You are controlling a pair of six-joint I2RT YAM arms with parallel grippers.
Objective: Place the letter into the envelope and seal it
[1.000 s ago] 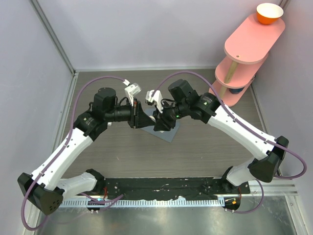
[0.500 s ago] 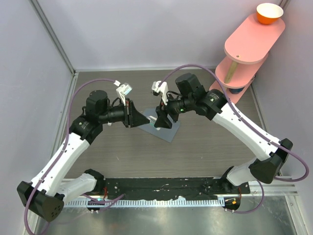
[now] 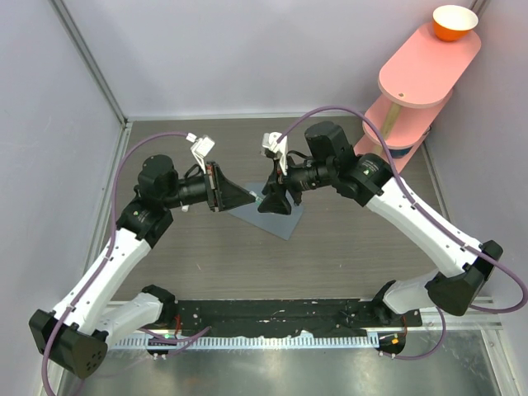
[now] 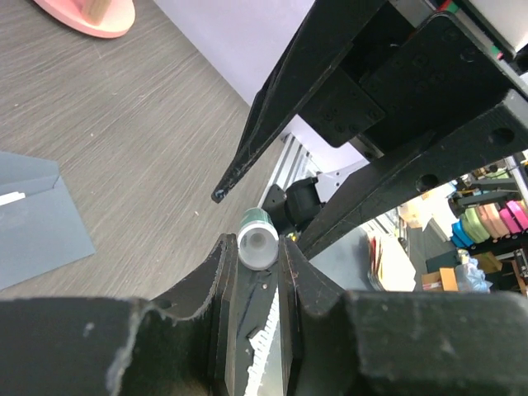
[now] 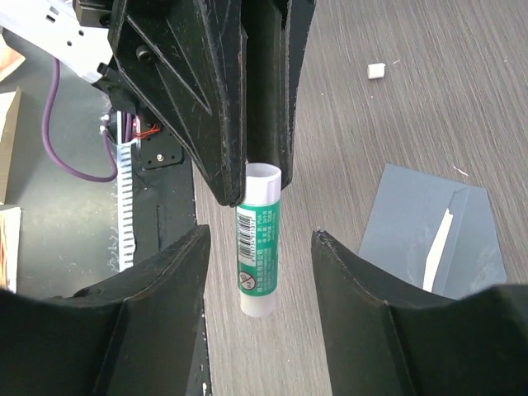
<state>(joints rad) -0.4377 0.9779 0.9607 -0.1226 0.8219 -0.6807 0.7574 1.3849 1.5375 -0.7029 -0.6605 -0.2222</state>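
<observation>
The slate blue-grey envelope (image 3: pixel 285 219) lies flat on the wooden table under both grippers, also in the right wrist view as the envelope (image 5: pixel 429 239) and at the left edge as the envelope (image 4: pixel 33 219). A thin white strip (image 5: pixel 438 242) shows along its flap edge; I cannot tell if that is the letter. My left gripper (image 4: pixel 256 241) (image 3: pixel 247 196) is shut on one end of a green-and-white glue stick (image 5: pixel 259 247), held above the table. My right gripper (image 5: pixel 260 235) (image 3: pixel 275 202) stands open, its jaws on either side of the stick's free end and apart from it.
A pink tiered shelf (image 3: pixel 417 82) with an orange bowl (image 3: pixel 454 22) stands at the back right. A small white piece (image 5: pixel 376 71) lies on the table beyond the envelope. The black base rail (image 3: pixel 272 318) runs along the near edge.
The right gripper has opened and let go of the glue stick. The left arm has drawn back to the left with the stick, and the two grippers now stand further apart.
</observation>
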